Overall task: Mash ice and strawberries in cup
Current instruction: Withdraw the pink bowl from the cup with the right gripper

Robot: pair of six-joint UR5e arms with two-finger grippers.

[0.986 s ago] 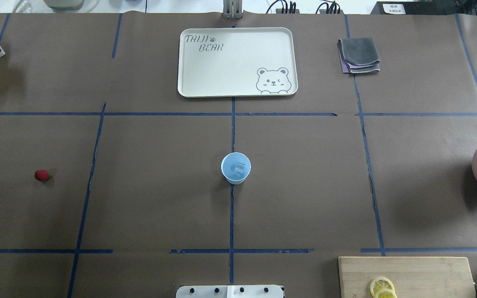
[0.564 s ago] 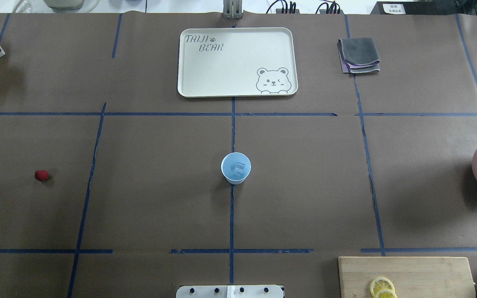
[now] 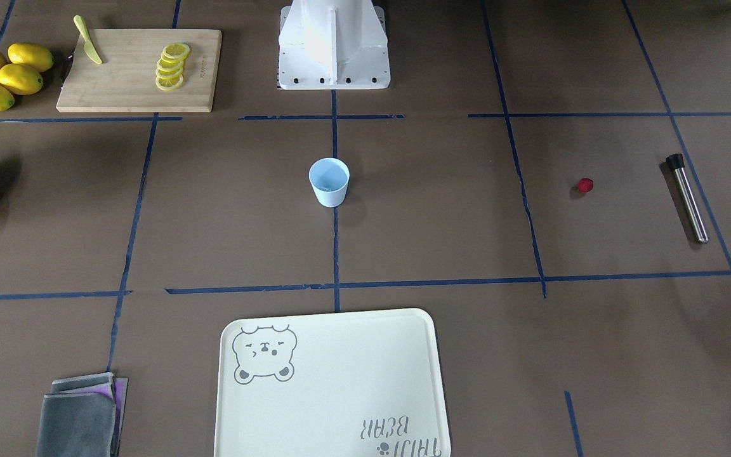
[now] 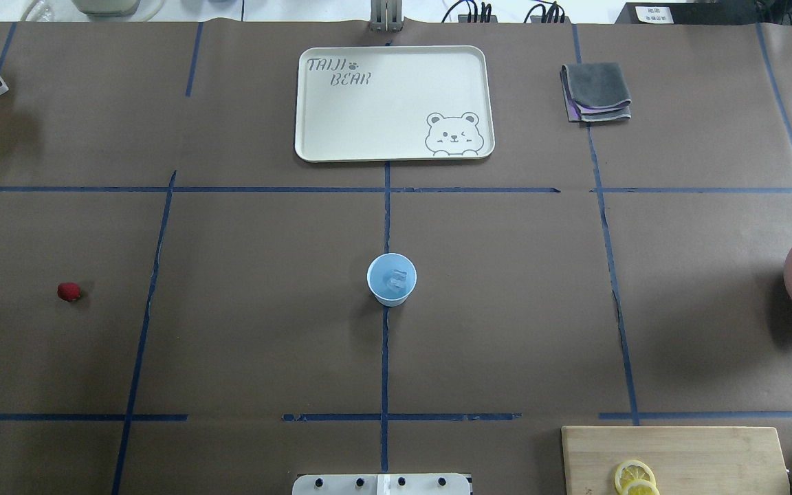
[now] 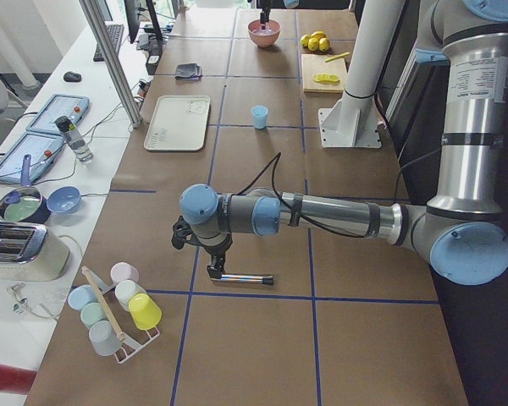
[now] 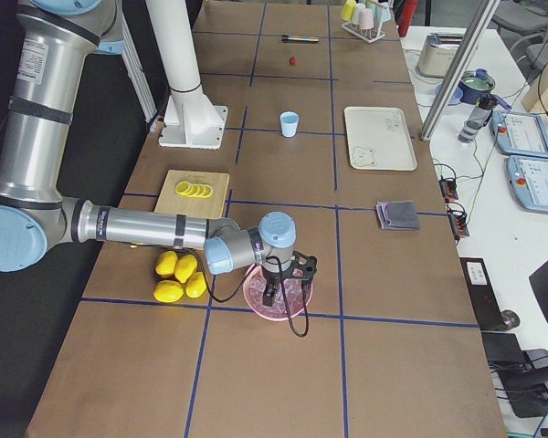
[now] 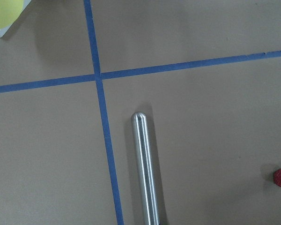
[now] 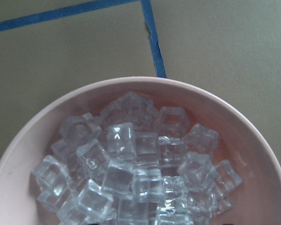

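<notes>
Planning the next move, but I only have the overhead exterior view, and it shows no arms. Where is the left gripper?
Observer: The left gripper hangs over a steel rod at the table's left end.
Operator: And the right one?
Observer: The right gripper hangs over the pink bowl.
Operator: Is that rod standing?
Observer: No, it lies flat, black-capped end toward the robot, apart from the strawberry.

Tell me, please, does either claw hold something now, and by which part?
It cannot be told. The left claw is high over one end of the metal rod lying on the table; the right claw is over the pink bowl of ice.
</notes>
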